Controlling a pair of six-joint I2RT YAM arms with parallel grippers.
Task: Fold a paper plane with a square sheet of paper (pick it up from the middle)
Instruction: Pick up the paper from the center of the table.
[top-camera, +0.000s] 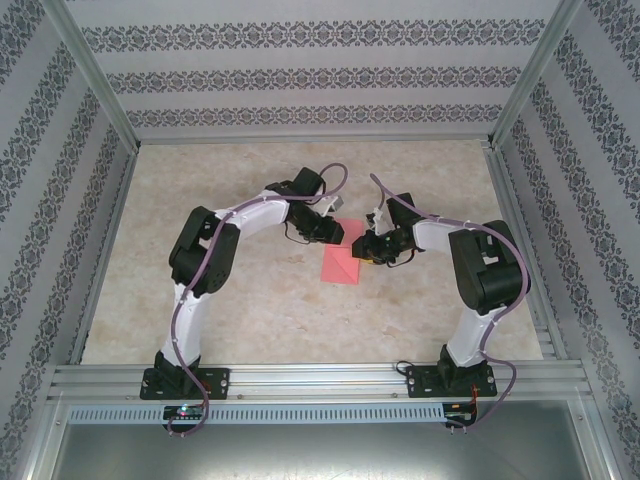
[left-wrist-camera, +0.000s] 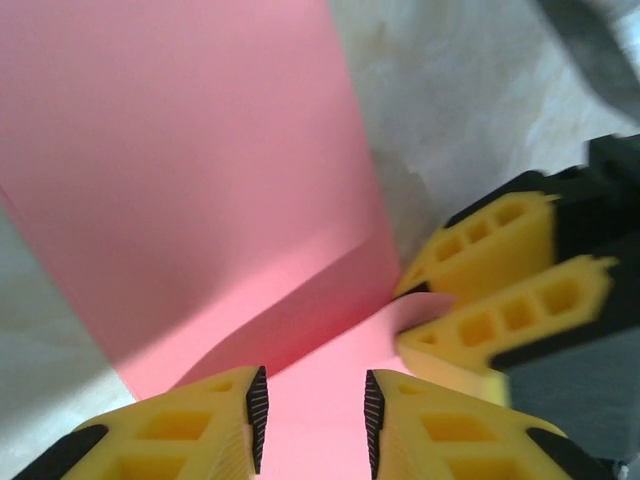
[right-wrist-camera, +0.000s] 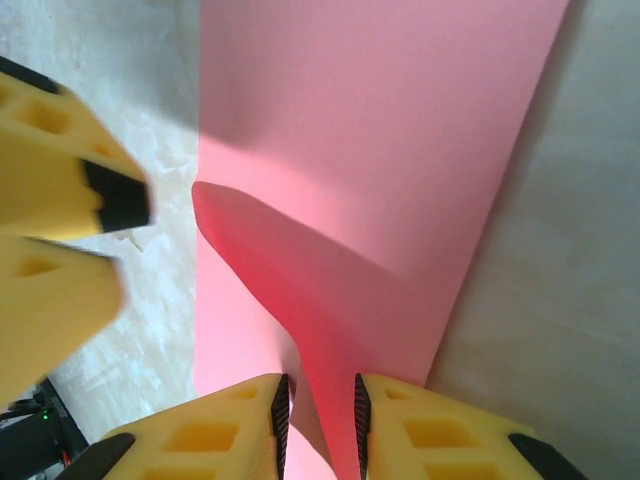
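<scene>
**Both grippers meet at the pink paper, mid-table**

The table (top-camera: 233, 309) is a pale, marbled surface. It lies bare to the left of the left arm (top-camera: 205, 250), with open room out to the metal rail (top-camera: 106, 250) on that side. There is more room on the far side, up to the patterned wall (top-camera: 300, 80).

The left arm bends in from its base toward the centre. The left gripper (left-wrist-camera: 315, 385) hangs low over the paper (top-camera: 342, 264) with its yellow fingers (left-wrist-camera: 200, 420) spread. The ribbed black pads stand apart and pink sheet shows in the gap. Nothing seems caught between them, though the fingers are cut off at the bottom of the left wrist view, so contact is hard to judge. In the right wrist view these fingers are blurred and sit over bare table, just beside one long edge of the paper.

The paper lies at the middle of the table, between the two grippers. It is thin, plain and salmon-pink, with straight, clean edges. From above it reads as a small slanted oblong with a faint diagonal crease. Close up, part of it lifts off the flat into a soft, rounded fold (right-wrist-camera: 300, 270) that throws a shadow on the sheet beneath.

The right gripper (right-wrist-camera: 320, 390) is closing around that fold, and the raised ridge runs down into the narrow slot between its pads. To the right of the right arm (top-camera: 480, 265), bare table runs out to the frame on that side.
</scene>
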